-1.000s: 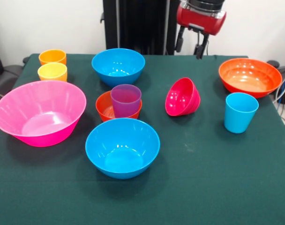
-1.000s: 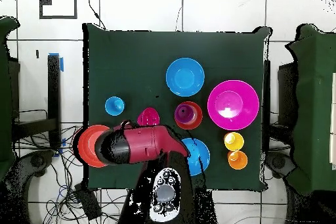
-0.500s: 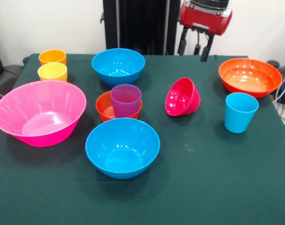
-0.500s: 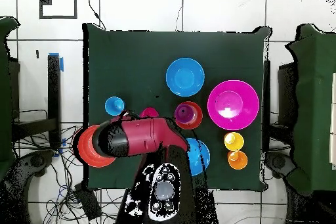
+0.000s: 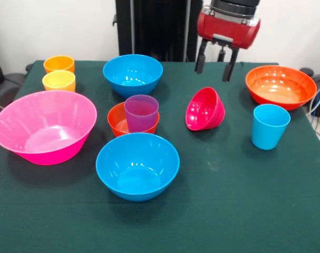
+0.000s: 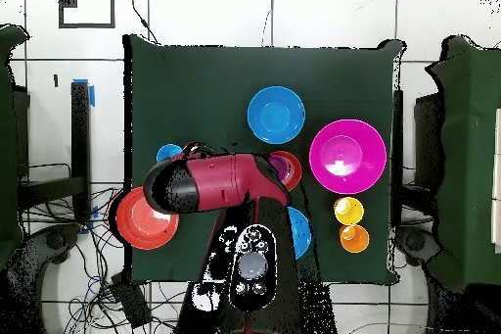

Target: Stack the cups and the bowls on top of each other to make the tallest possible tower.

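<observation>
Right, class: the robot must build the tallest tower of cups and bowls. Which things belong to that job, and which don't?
Belong: pink plastic bowl; two blue bowls; orange-red bowl; magenta-red bowl; small orange bowl; purple cup, light blue cup, yellow cup, orange cup; open pincer.

Don't: green tablecloth; black pedestal.

My jaws hang spread above the tilted magenta-red bowl (image 5: 205,109), with clear air beneath them; to one side the wide orange-red bowl (image 5: 280,86) and the light blue cup (image 5: 270,126) hem the passage; on the other side the purple cup (image 5: 141,112) stands in the small orange bowl (image 5: 118,120), with a blue bowl (image 5: 132,74) behind and another (image 5: 137,165) in front; the front strip of the worktop (image 5: 244,211) lies bare.
</observation>
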Controlling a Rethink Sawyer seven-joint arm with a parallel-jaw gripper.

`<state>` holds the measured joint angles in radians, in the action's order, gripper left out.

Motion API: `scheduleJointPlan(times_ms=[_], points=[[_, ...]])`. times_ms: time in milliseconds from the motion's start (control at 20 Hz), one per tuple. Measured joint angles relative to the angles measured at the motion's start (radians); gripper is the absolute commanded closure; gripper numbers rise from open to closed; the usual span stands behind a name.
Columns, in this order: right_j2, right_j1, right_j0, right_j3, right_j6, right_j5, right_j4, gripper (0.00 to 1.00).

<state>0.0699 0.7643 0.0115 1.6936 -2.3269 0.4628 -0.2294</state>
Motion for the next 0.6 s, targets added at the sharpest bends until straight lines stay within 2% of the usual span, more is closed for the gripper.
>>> scheduleJointPlan(times_ms=[600], points=[[0.0,0.001,0.049,-0.042,0.0,0.02,-0.041,0.0]])
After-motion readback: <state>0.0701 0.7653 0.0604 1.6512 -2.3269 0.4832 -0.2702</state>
